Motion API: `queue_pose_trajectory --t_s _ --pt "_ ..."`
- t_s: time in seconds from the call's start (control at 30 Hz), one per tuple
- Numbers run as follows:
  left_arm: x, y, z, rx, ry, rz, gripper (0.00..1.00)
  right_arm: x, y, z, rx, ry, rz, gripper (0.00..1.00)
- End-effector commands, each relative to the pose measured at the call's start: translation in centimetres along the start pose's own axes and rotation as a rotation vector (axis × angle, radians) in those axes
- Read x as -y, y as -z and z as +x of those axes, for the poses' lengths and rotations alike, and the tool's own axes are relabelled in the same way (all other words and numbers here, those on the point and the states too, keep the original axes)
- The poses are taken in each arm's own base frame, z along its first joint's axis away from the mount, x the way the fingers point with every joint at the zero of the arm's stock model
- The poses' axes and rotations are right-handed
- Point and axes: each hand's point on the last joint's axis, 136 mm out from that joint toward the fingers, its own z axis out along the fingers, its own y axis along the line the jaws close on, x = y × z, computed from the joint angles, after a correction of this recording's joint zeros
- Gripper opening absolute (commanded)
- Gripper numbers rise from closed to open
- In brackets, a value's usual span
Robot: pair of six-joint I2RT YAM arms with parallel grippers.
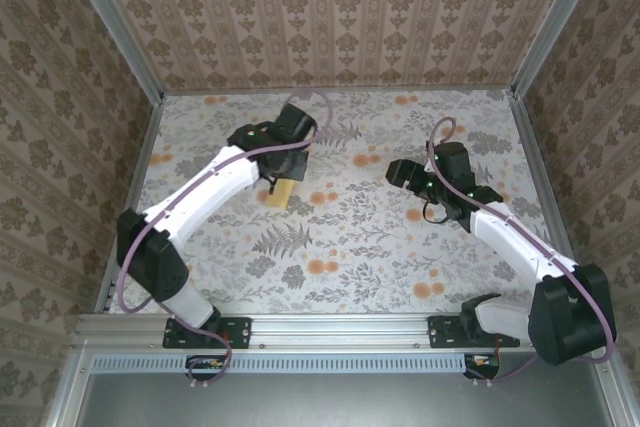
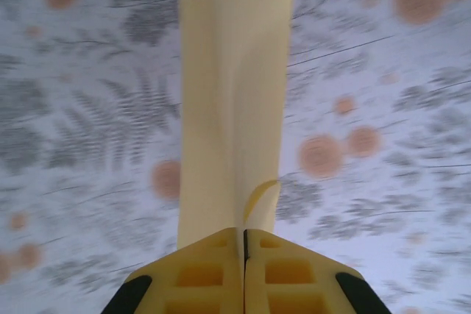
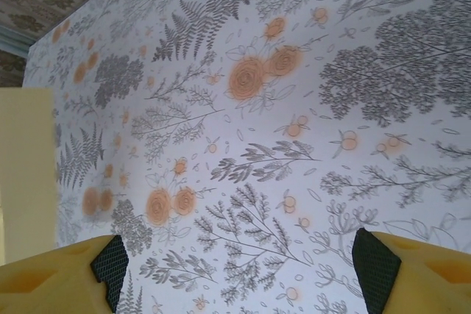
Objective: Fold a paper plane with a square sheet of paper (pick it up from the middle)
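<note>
While in left hand (image 2: 244, 239) — folded paper (image 2: 221, 108)

We see a white flat table covering (image 1: 340, 237) printed with grey ferns and orange blossoms. On three sides of it stand beige walls of damask-patterned wallpaper (image 1: 330, 17), with slanting grey metal posts (image 1: 113, 22) at the corners. A silver aluminium rail (image 1: 340, 329) runs along the near edge.

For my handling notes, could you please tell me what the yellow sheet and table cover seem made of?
Yellow sheet: thin matte paper, going by its straight fold and curled edge. Table cover: smooth printed sheet, perhaps vinyl or paper; flat floral print, no visible weave.
</note>
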Motion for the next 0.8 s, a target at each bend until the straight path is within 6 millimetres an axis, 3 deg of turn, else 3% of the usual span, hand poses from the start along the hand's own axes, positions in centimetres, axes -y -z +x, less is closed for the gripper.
queue_pose_trajectory --t_s 0.0,0.1,0.4,0.57,0.77 --pt "-4.7 -0.5 2.0 -0.12 -0.25 -0.423 0.07 1.8 0.7 0.0 0.026 -0.006 0.086 0.84" --pt "-3.6 -2.5 2.1 -0.146 -0.313 -0.498 0.06 2.5 0.8 0.2 0.022 -0.013 0.114 0.85" --pt "2.3 -8.8 3.7 -0.166 -0.439 -0.585 0.06 5.0 1.0 0.7 0.026 -0.034 0.218 0.85" --pt "6.0 -11.3 5.9 -0.202 -0.418 -0.459 0.07 6.7 1.5 0.6 0.042 -0.063 0.288 0.85" --pt "9.3 -12.3 7.5 -0.246 -0.401 -0.292 0.17 7.5 1.2 0.8 0.035 -0.097 0.299 0.85"
